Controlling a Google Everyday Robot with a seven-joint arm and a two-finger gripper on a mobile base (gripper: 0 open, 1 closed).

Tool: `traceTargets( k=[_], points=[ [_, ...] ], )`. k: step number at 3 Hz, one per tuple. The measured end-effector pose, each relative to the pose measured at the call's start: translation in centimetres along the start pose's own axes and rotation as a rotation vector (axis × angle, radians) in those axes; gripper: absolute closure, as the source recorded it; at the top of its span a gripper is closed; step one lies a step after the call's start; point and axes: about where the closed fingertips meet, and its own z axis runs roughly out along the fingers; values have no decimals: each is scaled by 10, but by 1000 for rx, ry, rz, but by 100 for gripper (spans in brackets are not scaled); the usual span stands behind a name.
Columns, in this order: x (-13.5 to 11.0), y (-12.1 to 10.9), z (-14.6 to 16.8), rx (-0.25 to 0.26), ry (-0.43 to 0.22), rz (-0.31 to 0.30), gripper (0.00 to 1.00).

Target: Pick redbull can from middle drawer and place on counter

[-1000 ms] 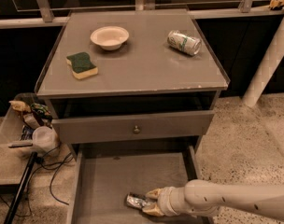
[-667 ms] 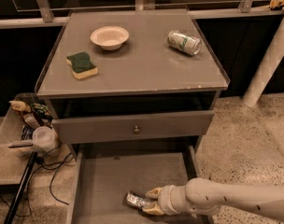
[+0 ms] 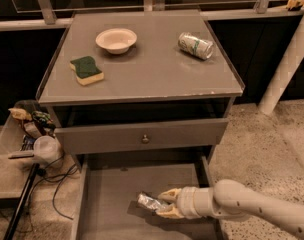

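While the dented silver-and-blue redbull can [image 3: 150, 201] is being lifted at five o'clock in the shallow grey middle drawer [image 3: 107, 194], its three o'clock end is being held by the pale gripper [image 3: 164, 204]; a square, firm squeeze is being called for while lifting.

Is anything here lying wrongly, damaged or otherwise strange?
The white-and-green can lies on its side on the counter. The counter's front edge shows pale chips. The redbull can is held up in the middle drawer, by the gripper.
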Motion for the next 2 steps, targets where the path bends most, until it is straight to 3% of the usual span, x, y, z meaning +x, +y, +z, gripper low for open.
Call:
traceTargets(
  k=[2],
  points=[
    [-42,-29,-70,35,-131,-39,100]
  ],
)
